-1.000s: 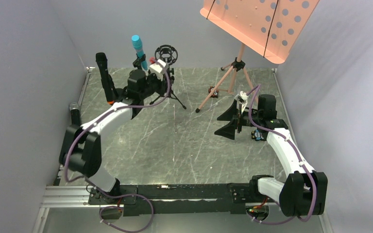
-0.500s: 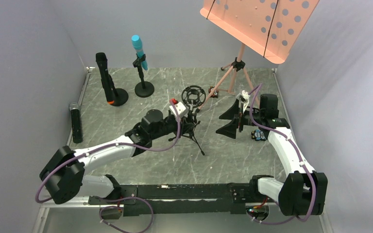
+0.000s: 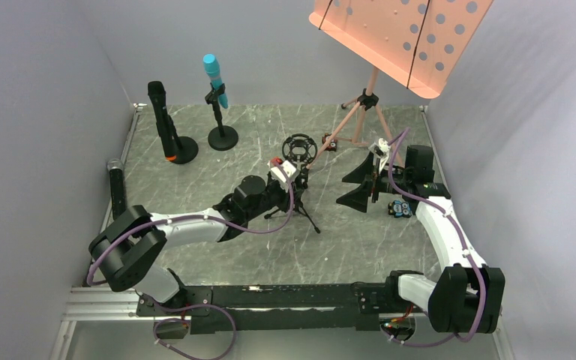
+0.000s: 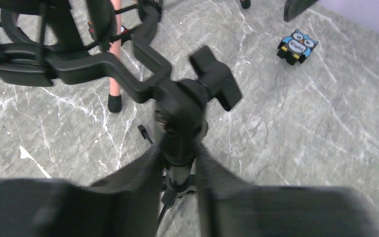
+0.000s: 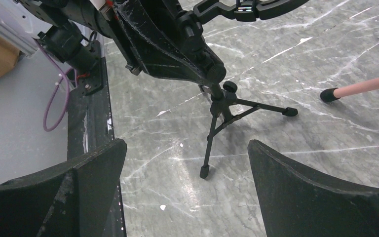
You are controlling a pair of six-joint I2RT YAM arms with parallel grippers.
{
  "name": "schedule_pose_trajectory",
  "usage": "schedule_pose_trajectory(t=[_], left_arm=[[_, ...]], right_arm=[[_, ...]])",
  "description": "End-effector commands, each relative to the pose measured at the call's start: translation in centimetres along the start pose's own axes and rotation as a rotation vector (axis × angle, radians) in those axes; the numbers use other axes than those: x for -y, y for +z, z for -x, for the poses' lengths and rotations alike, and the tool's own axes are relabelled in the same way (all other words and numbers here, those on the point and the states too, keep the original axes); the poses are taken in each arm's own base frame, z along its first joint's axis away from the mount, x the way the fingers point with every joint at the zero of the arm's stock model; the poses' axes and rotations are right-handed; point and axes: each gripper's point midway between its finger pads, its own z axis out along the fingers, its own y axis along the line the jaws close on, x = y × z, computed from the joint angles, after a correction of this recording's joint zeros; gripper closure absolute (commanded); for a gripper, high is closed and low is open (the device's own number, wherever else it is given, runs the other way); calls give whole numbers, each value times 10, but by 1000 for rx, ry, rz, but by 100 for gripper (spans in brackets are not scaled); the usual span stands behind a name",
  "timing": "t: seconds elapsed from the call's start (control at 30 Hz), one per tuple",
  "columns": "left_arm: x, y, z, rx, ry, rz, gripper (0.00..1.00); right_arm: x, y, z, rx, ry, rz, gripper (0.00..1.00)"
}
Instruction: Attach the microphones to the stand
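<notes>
My left gripper (image 3: 289, 187) is shut on the stem of a small black tripod stand (image 3: 294, 196) with a round shock-mount ring (image 3: 298, 148) on top, at mid table. In the left wrist view the fingers (image 4: 143, 173) clamp the stem (image 4: 180, 148) under the ring mount (image 4: 54, 59). The cyan-blue mic (image 3: 214, 78) sits upright in a round-base stand (image 3: 223, 137) at the back left. The long black mic with an orange end (image 3: 163, 120) stands in another round base (image 3: 182, 150). The black mic with a silver head (image 3: 115, 187) lies on the table at the left edge. My right gripper (image 3: 361, 184) is open and empty to the right of the tripod (image 5: 222, 111).
A pink music stand (image 3: 397, 37) on pink tripod legs (image 3: 345, 127) stands at the back right; one leg foot is near the tripod stand. A small blue owl figure (image 3: 399, 208) lies by the right arm, also in the left wrist view (image 4: 297, 46).
</notes>
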Motion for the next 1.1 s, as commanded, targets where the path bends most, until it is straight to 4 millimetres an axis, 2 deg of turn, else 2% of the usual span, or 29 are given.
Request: schedule_pose_trajectory(t=[0.0,0.07,0.2,0.3,0.5,0.67,0.73,0.8,0.87,1.07], left_arm=[[3,2,40,120,-32,4,52],[5,-4,33,94,-46,-5,35],[7,-21,25,80,-61,-13,12],[5,-36,20,67,-56,-1,4],[-5,-81,12,-28,30,46,1],[-54,-128,10,-124,60,270,1],[-82,-148,8,-166,-4,364,1],[-125,-175,2,-194,-114,502,1],[-157,-199,0,-183,-209,622,1],[-233,-262,-6,-157,-380,990,1]], right_arm=[[-3,-2,16,23,-76,13,0],[-4,-2,16,24,-77,14,0],[-4,-3,17,25,-81,13,0],[-5,-3,17,26,-85,12,0],[-6,-4,18,29,-88,13,0],[-7,-4,19,30,-89,14,0],[-8,-4,20,31,-91,15,0],[-8,-4,20,32,-93,17,0],[-10,-5,21,36,-96,20,0],[-15,-5,24,44,-99,35,0]])
